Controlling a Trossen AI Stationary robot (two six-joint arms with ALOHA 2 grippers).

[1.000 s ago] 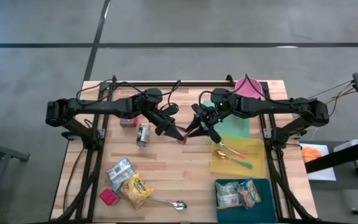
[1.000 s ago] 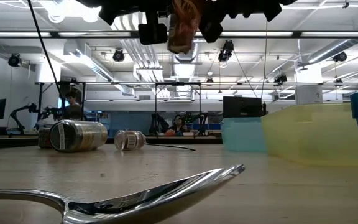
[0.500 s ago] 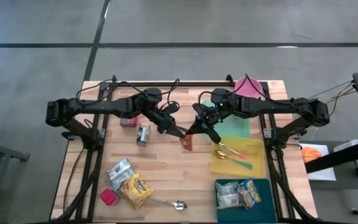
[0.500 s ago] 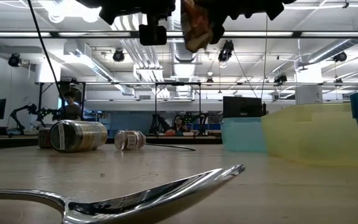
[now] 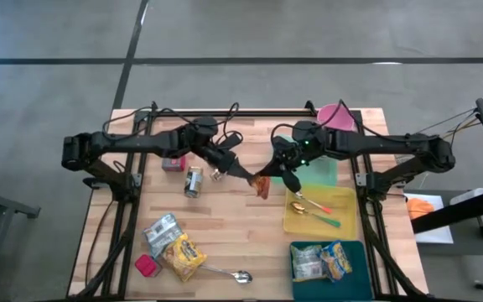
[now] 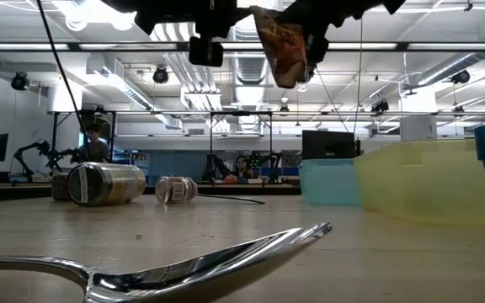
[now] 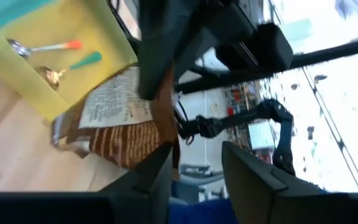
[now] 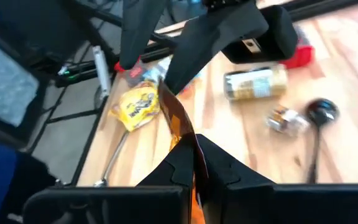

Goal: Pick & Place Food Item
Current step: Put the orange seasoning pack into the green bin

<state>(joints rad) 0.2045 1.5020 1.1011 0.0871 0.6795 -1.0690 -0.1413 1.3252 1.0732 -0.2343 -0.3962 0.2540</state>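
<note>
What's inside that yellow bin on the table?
The yellow bin holds two spoons, one orange-handled and one green-handled. Nothing else shows inside it.

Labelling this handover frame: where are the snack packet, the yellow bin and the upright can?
snack packet (image 5: 262,188), high view, middle of the wrapper.
yellow bin (image 5: 346,227), high view, right rim.
can (image 5: 194,181), high view, side of the body.

Table (image 5: 225,226) pale wood, matt. Snack packet (image 5: 262,188) glossy foil. Spoon (image 6: 183,265) polished metal. Yellow bin (image 5: 290,220) translucent plastic.
</note>
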